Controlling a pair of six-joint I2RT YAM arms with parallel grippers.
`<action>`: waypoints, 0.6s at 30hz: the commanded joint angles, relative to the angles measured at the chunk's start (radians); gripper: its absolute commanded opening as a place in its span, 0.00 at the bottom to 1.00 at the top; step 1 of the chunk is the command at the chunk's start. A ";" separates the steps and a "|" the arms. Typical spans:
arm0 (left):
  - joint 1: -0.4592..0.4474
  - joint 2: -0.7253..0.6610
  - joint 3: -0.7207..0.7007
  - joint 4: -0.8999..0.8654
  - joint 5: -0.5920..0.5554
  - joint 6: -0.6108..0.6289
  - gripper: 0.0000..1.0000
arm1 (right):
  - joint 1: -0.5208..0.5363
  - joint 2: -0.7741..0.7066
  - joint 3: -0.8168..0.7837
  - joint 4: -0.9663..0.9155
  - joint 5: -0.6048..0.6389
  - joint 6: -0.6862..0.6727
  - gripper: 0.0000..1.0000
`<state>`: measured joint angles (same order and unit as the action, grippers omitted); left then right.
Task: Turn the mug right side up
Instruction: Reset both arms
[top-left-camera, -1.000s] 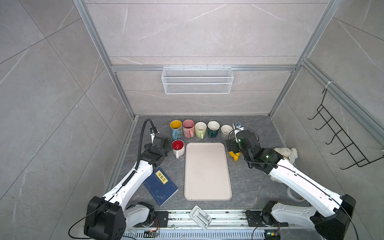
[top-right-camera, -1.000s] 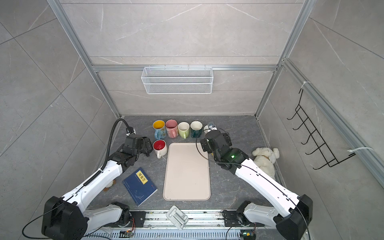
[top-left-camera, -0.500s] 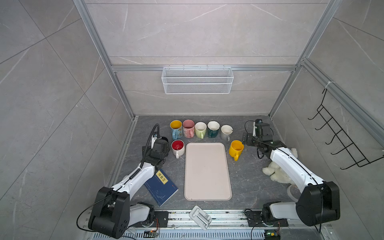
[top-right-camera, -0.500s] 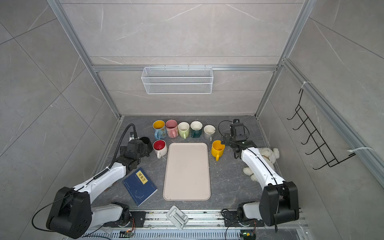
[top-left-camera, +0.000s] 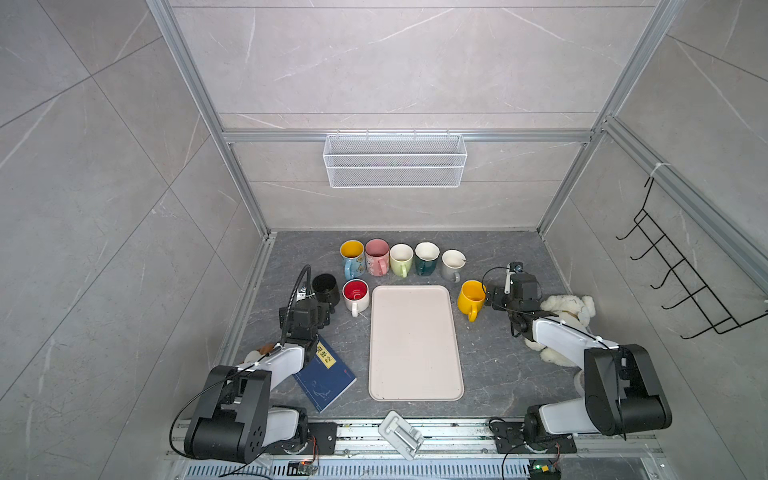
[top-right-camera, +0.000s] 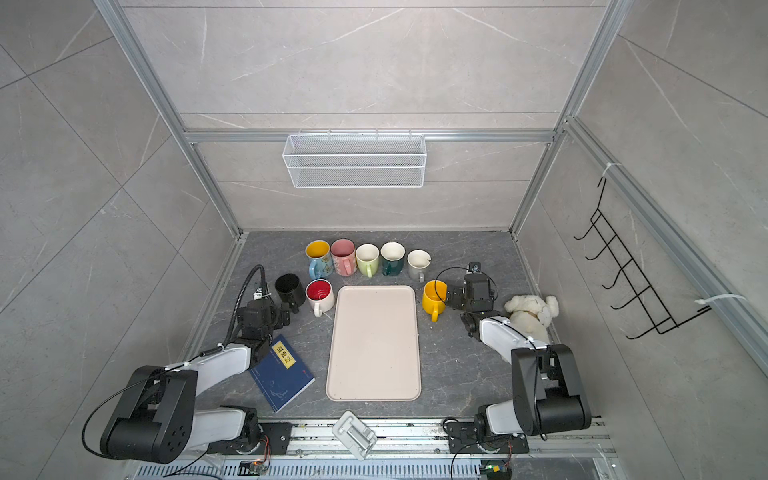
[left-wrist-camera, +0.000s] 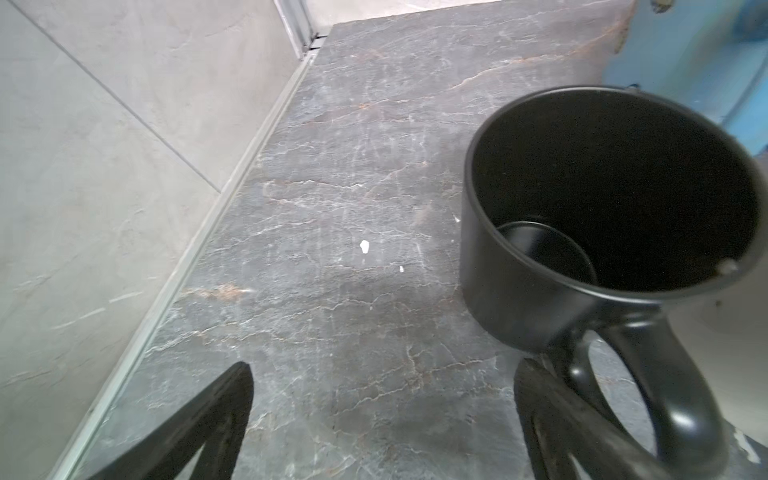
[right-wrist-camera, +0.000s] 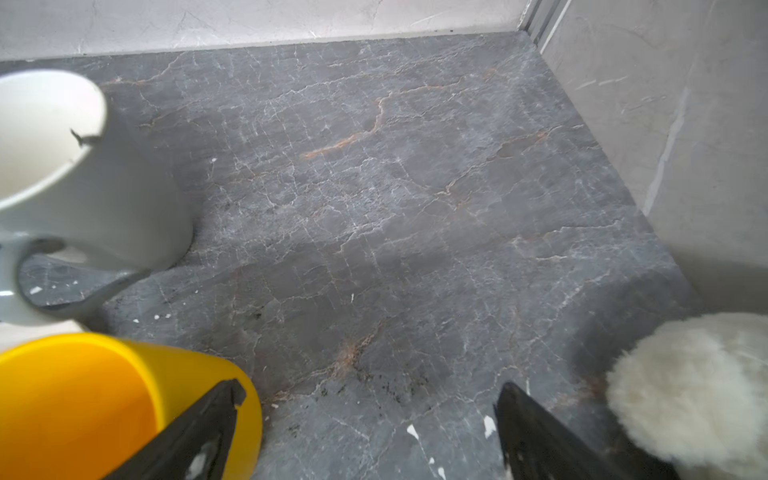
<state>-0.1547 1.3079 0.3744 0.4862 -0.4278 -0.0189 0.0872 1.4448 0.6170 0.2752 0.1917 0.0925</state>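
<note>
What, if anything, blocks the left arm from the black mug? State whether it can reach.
Probably yes. The left gripper is open right at the black mug, one finger beside its handle. The red mug stands close beside it, not in the way.

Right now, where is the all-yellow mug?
In both top views the yellow ceramic mug stands upright on the robot's right, beside the beige rectangular tray and just in front of the grey mug.

left gripper (left-wrist-camera: 382, 374) and right gripper (right-wrist-camera: 370, 386) gape empty, hovering low, pointing forward.
</note>
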 joint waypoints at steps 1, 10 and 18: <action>0.014 0.004 -0.022 0.189 0.104 0.051 0.99 | 0.001 0.028 -0.052 0.196 -0.030 -0.040 0.99; 0.065 0.078 -0.124 0.479 0.170 0.091 0.99 | 0.001 0.059 -0.254 0.583 -0.101 -0.077 0.99; 0.140 0.200 -0.040 0.430 0.206 0.023 1.00 | 0.003 0.066 -0.266 0.607 -0.084 -0.077 0.99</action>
<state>-0.0444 1.4746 0.2691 0.8700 -0.2508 0.0437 0.0845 1.5127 0.3397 0.8333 0.1154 0.0288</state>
